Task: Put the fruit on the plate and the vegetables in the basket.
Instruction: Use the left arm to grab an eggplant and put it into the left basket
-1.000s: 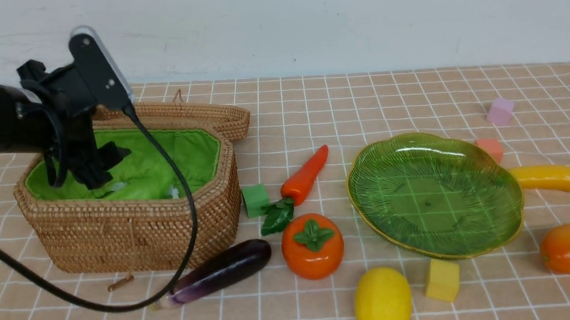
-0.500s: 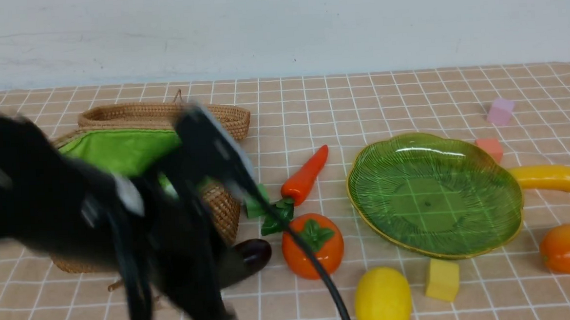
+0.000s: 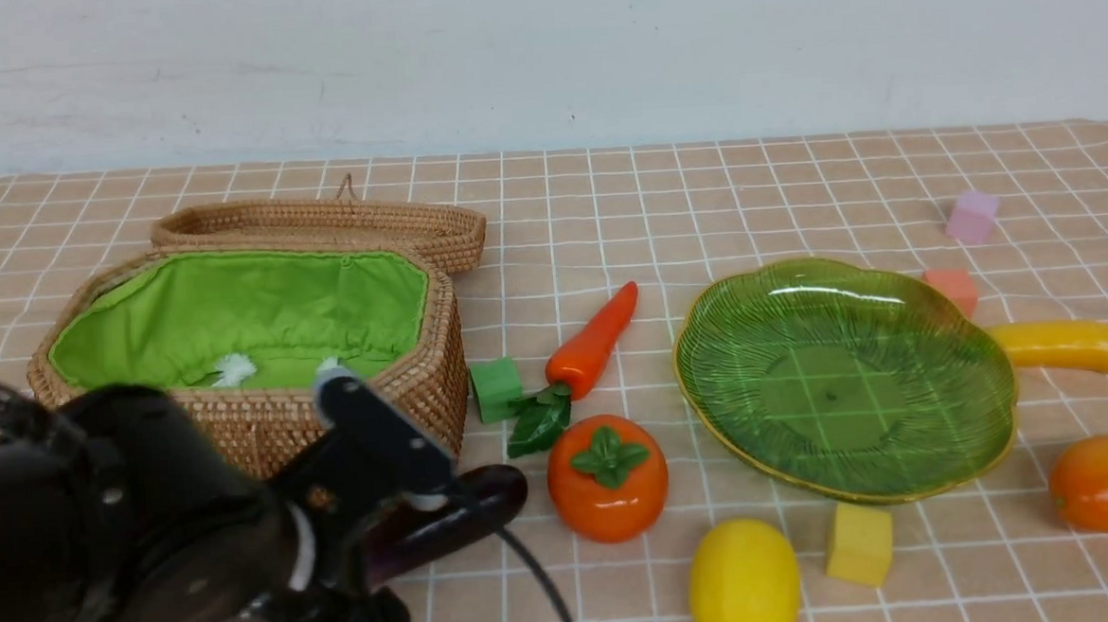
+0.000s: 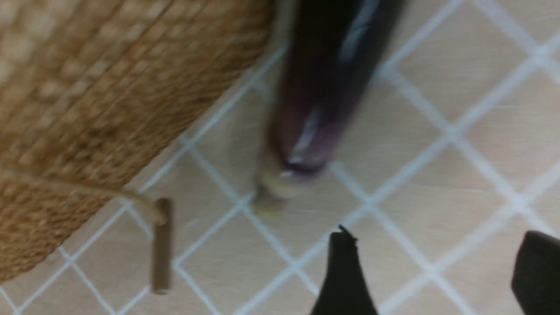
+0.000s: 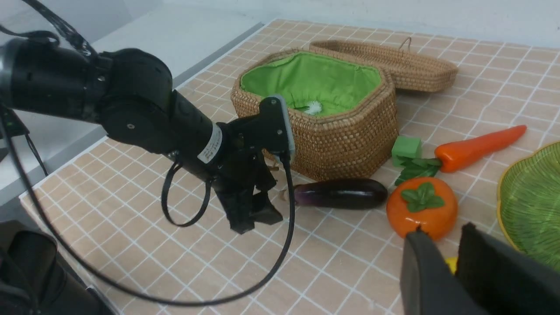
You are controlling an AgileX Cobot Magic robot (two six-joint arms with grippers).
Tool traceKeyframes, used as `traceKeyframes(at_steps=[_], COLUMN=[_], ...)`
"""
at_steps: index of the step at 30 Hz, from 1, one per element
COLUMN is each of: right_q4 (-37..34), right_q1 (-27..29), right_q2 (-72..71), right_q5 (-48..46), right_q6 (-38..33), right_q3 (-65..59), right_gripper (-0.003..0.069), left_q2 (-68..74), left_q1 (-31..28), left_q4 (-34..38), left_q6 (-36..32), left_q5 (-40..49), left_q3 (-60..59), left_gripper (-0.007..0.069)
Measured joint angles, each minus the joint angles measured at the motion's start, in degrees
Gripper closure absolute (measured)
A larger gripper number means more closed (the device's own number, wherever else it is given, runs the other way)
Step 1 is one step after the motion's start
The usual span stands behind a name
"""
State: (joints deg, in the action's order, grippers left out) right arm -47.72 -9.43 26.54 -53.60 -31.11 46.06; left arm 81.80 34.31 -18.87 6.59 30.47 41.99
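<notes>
Getting the eggplant [image 3: 428, 533] seems the step in hand: it lies on the worktop beside the basket [image 3: 443, 374], and the left tool [image 4: 433, 267], fingers apart and empty, should next align and close around it

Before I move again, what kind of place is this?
Perhaps a test bench or lab setup: grid-marked tabletop, plain wall, and foam cubes set among glossy, toy-like produce.
</notes>
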Motion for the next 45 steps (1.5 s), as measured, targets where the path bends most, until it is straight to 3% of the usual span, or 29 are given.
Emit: traceKeyframes(at_steps=[7, 22, 26, 29, 31, 37, 45], right_q4=[0.0, 0.05, 0.05, 0.05, 0.05, 0.05, -0.34], right_q1=[0.0, 0.0, 0.0, 0.0, 0.0, 0.0, 0.0], right_q2=[0.0, 0.0, 0.0, 0.0, 0.0, 0.0, 0.0], right_q5=[-0.26, -1.88, -2.7, -2.87, -2.87, -2.82, 1.96], right_q6=[0.02, 0.02, 0.02, 0.02, 0.02, 0.06, 0.06], right_q3=[0.0, 0.0, 0.0, 0.0, 0.0, 0.0, 0.0], right_gripper=[0.0515, 0.0509, 0.0508, 0.0508, 0.0508, 0.0505, 0.0501], left_q2=[1.04, 11.14, 11.52, 11.52, 11.65, 8.8, -9.99], left_q1=[-3.75, -4.66, -4.66, -4.59, -4.59, -2.66, 4.47], left_q4=[-1.33, -9.86, -9.71, -9.46, -9.4, -9.4, -10.41], left_q6=[-2.05, -1.77, -1.38, -1.06, -0.68, -1.23, -10.3], left_q5=[-11.82, -19.07, -19.47, -19.57, -19.2, -12.99, 1.8], left_q3=[-2.82, -2.58, -2.46, -2.46, -2.46, -2.46, 0.3], left_gripper=[0.012, 0.012, 0.0143, 0.0232, 0.0395, 0.0402, 0.0402])
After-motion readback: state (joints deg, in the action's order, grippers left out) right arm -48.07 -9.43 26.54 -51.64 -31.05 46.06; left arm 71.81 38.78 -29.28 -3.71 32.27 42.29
